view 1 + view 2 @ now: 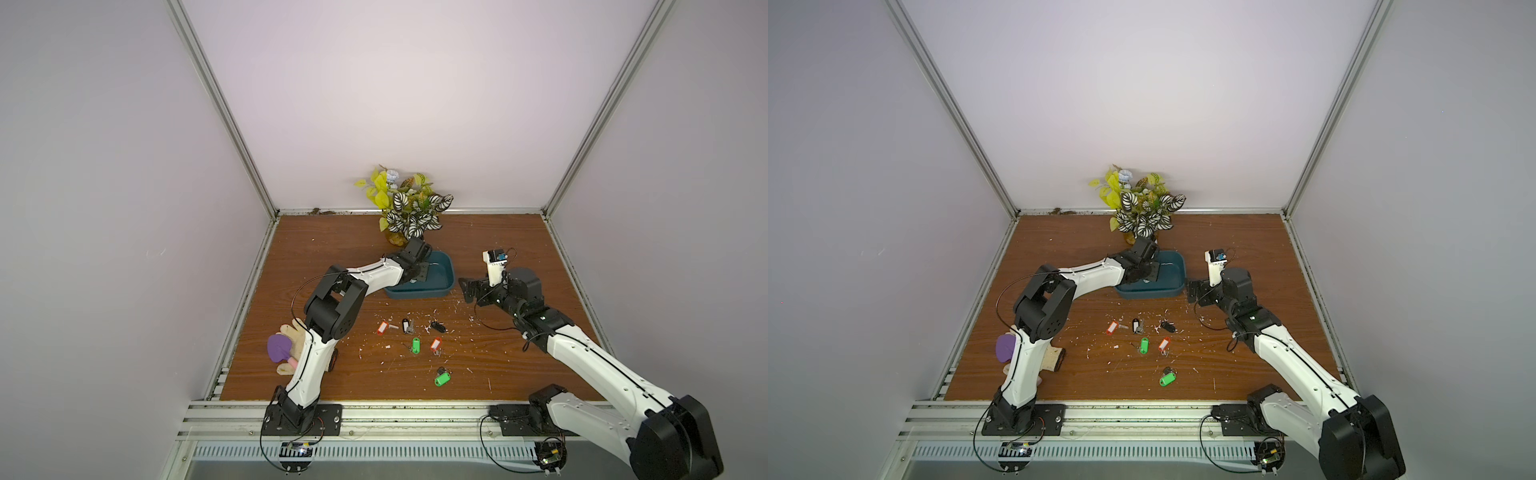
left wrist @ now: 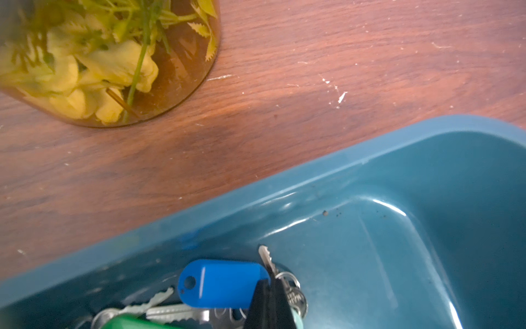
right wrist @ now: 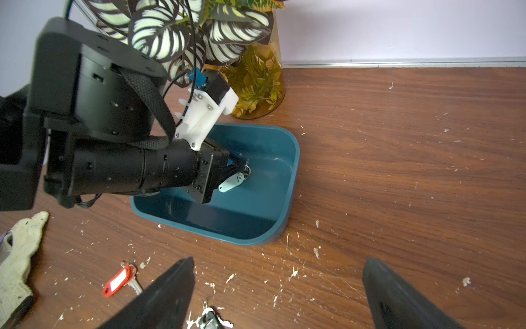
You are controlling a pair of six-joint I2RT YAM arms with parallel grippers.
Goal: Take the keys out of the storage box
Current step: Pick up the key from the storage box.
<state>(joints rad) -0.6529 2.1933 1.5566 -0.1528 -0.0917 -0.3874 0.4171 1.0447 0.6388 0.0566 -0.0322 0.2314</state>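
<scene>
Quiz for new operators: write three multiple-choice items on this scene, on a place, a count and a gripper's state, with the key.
1. Where is the blue key? A in the box B beside the glove C under the plant
2. How many orange-red tags lie on the table? A none B two C five
3. The right gripper is A open and empty B shut on a key C shut on the rim

1 A: it lies on the box floor by the left gripper, which is shut on the pale key.
2 B: both lie in front of the box.
3 A: its jaws stand apart, nothing between.
</scene>
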